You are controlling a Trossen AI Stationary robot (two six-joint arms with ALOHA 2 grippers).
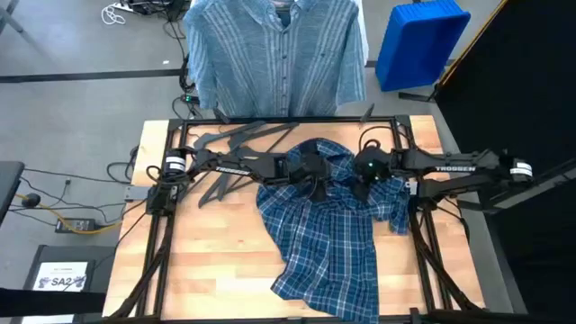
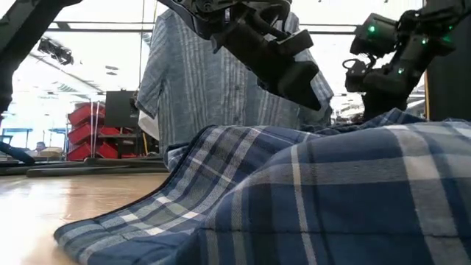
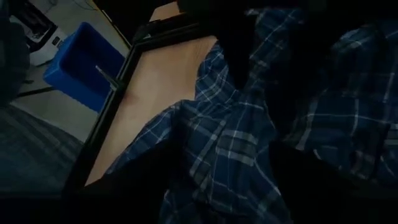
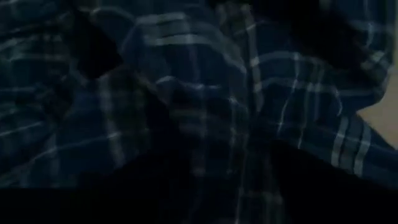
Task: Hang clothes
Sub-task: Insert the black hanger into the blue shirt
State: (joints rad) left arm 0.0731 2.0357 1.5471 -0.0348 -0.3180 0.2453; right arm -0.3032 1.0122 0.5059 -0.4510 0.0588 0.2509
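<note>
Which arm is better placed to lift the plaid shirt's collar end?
Probably either, slightly left: the left pincer sits over the bunched top of the plaid shirt, nearer the hangers. The right pincer hovers over the bunched top too.

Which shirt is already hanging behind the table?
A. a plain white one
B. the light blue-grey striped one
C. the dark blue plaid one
B: the light blue-grey striped shirt hangs beyond the table's far edge, while the dark blue plaid shirt lies crumpled on the table.
</note>
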